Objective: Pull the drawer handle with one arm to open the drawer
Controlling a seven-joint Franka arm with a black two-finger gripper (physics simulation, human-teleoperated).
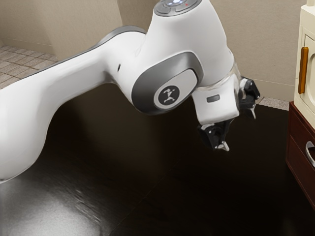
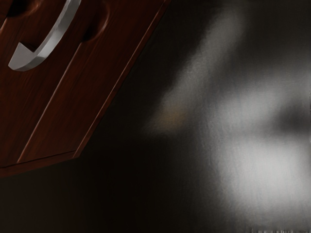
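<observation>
So there's open air over the dark counter (image 1: 261, 172) between the tool (image 1: 239, 130) and the red-brown drawer unit (image 1: 297, 140). That front is basically a wall, with the silver handle (image 1: 309, 152) bowing out of it. Higher up, the cream cabinet (image 1: 307, 24) and its orange handle (image 1: 303, 70) block the way too.

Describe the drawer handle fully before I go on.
The handle is a smooth, silvery-grey bar, metal by its look, bowed in an arc, with an angular end. It sits on the reddish-brown, wood-like drawer front. The open gripper stands clear of it; nothing grips it.
</observation>
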